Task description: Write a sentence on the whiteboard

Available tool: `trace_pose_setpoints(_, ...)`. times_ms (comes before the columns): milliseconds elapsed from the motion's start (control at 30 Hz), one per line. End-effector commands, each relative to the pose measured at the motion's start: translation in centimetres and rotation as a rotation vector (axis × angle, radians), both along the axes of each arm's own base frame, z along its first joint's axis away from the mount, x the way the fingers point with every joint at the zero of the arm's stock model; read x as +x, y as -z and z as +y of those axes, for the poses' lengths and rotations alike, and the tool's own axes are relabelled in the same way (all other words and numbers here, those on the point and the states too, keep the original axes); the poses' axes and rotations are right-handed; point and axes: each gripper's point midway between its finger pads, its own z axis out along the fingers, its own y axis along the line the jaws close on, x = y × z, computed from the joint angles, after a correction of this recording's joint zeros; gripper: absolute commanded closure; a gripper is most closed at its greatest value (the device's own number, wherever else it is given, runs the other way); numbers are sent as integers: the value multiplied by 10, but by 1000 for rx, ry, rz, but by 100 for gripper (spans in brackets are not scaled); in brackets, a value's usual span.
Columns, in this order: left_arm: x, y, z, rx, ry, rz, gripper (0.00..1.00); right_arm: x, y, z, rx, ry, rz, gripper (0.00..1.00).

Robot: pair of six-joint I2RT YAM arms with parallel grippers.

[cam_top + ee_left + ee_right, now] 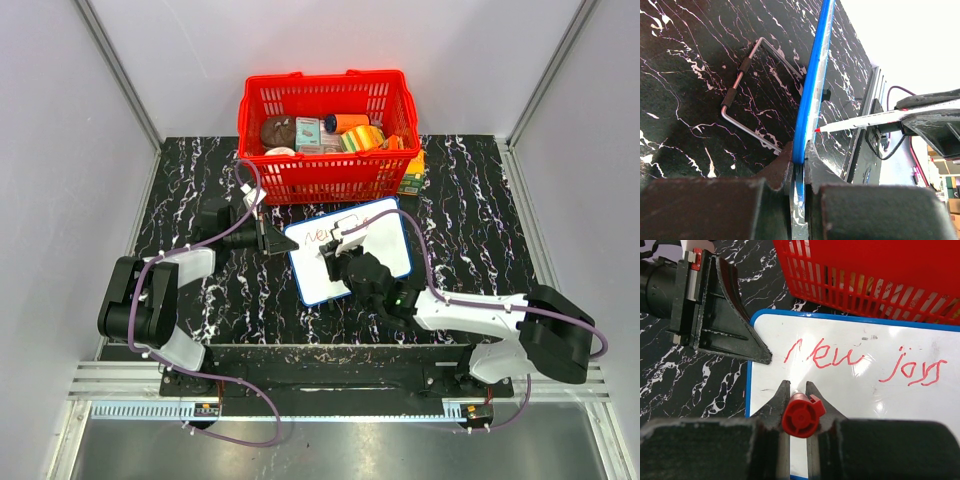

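The whiteboard lies tilted on the black marbled table in front of the red basket. One line of red handwriting, the sentence, runs across the top of the whiteboard in two words. My left gripper is shut on the board's blue rim at its left edge, also seen in the top view. My right gripper is shut on a red-capped marker over the board below the first word. The marker's red tip sits just off the board face.
The red basket holds several packaged items and stands just behind the board. A yellow box stands at its right side. A wire stand lies on the table behind the board. Grey walls enclose the table.
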Motion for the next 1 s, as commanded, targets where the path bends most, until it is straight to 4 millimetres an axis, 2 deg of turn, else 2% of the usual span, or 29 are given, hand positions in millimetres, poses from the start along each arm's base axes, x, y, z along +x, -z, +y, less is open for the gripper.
trace_pose_setpoints(0, 16, 13, 7, 91, -70, -109, 100, 5, -15, 3, 45, 36, -21, 100)
trace_pose_setpoints(333, 16, 13, 7, 91, -70, -110, 100, 3, 8, -2, 10, 43, 20, 100)
trace_pose_setpoints(967, 16, 13, 7, 92, -71, -110, 100, -12, 19, -10, 5, -1, 75, 100)
